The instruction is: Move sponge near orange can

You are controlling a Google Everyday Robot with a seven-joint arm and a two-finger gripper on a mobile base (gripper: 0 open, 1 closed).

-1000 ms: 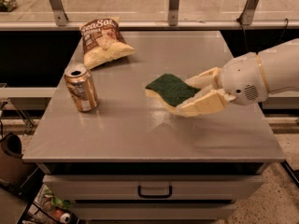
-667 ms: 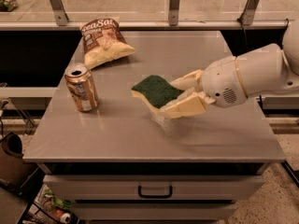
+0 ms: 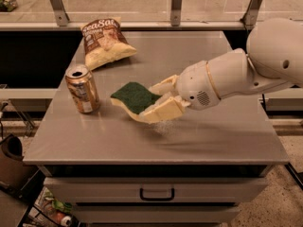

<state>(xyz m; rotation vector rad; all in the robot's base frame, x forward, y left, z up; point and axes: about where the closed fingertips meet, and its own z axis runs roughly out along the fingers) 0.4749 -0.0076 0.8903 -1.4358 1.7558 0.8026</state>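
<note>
Broadly, a grey metal worktop [image 3: 227,131] fills the scene. A bulky white robot arm [image 3: 246,70] reaches in from the right above its middle. A brown-and-white chip bag [image 3: 105,41] lies at the far left. Nearer, an orange-copper drink can [image 3: 83,89] with a silver top stands upright at the left. Just right of it, not touching, a pale-yellow foam sponge [image 3: 135,97] with a dark green top is held above the worktop, its right end clamped in the cream two-finger hand [image 3: 160,100].
</note>
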